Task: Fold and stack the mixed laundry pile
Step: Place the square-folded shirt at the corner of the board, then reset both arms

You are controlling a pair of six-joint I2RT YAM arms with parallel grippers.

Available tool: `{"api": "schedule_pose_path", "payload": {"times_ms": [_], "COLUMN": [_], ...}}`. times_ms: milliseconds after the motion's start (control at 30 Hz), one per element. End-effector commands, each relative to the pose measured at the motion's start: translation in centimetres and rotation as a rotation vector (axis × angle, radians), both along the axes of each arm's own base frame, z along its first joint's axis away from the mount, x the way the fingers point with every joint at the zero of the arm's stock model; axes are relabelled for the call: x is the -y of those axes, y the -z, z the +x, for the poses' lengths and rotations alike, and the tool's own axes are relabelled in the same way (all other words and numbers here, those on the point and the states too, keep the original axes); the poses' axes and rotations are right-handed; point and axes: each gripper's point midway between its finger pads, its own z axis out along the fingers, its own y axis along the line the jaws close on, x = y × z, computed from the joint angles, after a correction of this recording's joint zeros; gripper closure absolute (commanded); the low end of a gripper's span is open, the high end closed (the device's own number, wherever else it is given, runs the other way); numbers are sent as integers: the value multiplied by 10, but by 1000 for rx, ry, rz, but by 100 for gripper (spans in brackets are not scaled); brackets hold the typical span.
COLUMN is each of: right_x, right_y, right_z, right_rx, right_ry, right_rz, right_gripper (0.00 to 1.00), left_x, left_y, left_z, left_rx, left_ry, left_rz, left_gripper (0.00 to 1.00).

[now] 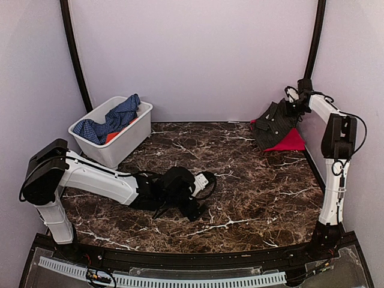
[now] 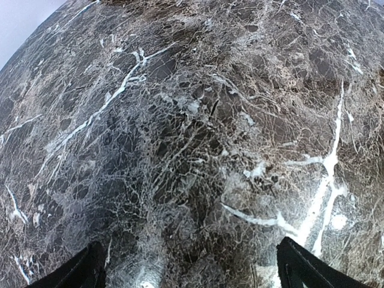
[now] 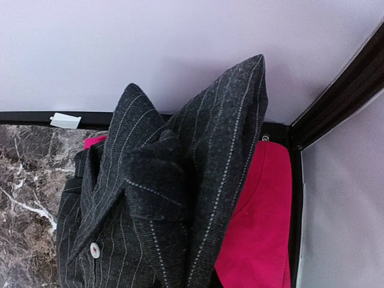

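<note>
Right fingers [image 1: 295, 105] pinch the pinstriped shirt [image 3: 180, 210] near its collar; left fingers [image 2: 303, 267] spread over table [image 2: 192, 120]. Shirt looks limp, light; I'd take both shoulders for folding.

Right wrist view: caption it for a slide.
Right gripper pinches the charcoal pinstriped shirt into a peak over the red cloth in a corner of the table.

The dark brown marble-patterned bench [image 1: 240, 198] looks hard and smooth, with a faint sheen over its white veins. The charcoal pinstriped cloth shirt [image 3: 156, 204] is matt, slightly fuzzy woven fabric, and its small white button [image 3: 95, 250] is glossy. The bright red cloth [image 3: 264, 222] touching the shirt is smooth and matt. The white rectangular plastic bin [image 1: 129, 139] is smooth and slightly shiny. The blue checked garment [image 1: 114, 120] is soft, thin, matt cloth.
</note>
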Motion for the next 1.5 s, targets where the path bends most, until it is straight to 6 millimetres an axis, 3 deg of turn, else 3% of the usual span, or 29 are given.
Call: {"api": "schedule_pose_path", "payload": {"times_ms": [0, 33, 133, 333, 467, 700, 1000, 1100, 1233, 1333, 1367, 1467], "right_x": [18, 24, 42, 61, 67, 61, 22, -2, -29, -57, -64, -85], "right_y": [26, 32, 42, 16, -3, -40, -79, -98, -134, -171, -179, -193], "right_z": [13, 12, 12, 11, 9, 3, -11, -23, -42, -65, -72, -94], "right_rx": [16, 6, -20, 27, 51, 110, 165, 204, 268, 312, 317, 316], "right_ry": [44, 70, 152, 228, 261, 251, 129, 47, -49, -173, -195, -255], "right_rz": [-42, -56, -105, -173, -186, -155, 34, 153, 279, 406, 440, 513], "right_gripper": [92, 86, 57, 29, 18, 11, 9, 2, 1, 2, 2, 1], "left_x": [2, 2, 1, -2, -4, -7, -16, -21, -33, -41, -50, -63], "left_y": [-5, -5, -5, -4, -4, -8, -29, -42, -74, -102, -104, -139], "left_z": [5, 6, 8, 11, 14, 16, 24, 29, 45, 61, 68, 84], "left_rx": [4, 4, 1, -14, -12, -1, 25, 38, 53, 11, -5, 14], "left_ry": [-9, -9, -16, -36, -53, -71, -127, -148, -216, -274, -308, -357], "left_rz": [2, 2, 5, 0, -2, -3, -50, -71, -127, -192, -186, -226], "left_gripper": [1, 1, 1, 1, 1, 1, 1, 1, 1, 1, 1, 1]}}
